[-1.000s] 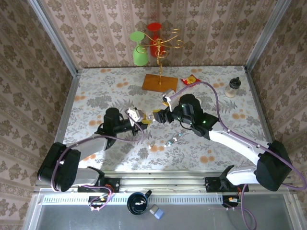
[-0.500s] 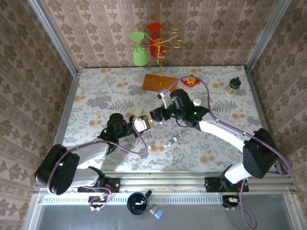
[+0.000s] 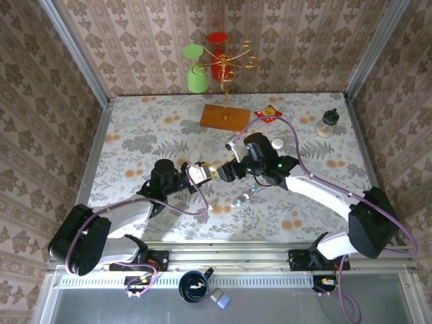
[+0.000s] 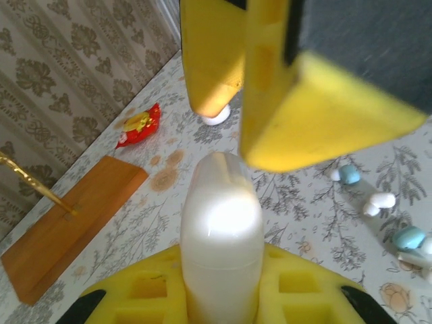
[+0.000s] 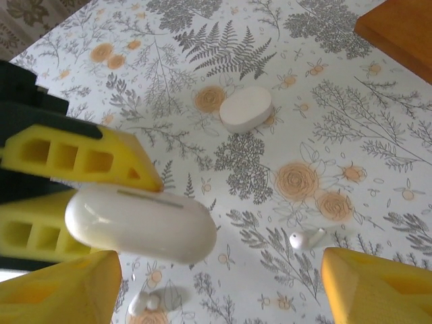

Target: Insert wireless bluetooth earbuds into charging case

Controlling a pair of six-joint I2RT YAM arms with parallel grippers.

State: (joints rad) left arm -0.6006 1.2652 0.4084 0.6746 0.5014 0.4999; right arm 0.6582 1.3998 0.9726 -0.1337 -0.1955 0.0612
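Left pincer [image 3: 199, 173] clamps a smooth, glossy white pebble-shaped case [image 5: 138, 223]; foam-padded right pincer [image 5: 219, 271] gapes apart.

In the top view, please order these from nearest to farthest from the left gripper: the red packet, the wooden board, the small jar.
1. Wooden board, beyond the left gripper, toward the back.
2. Red packet, right of the board.
3. Small jar, far right corner.
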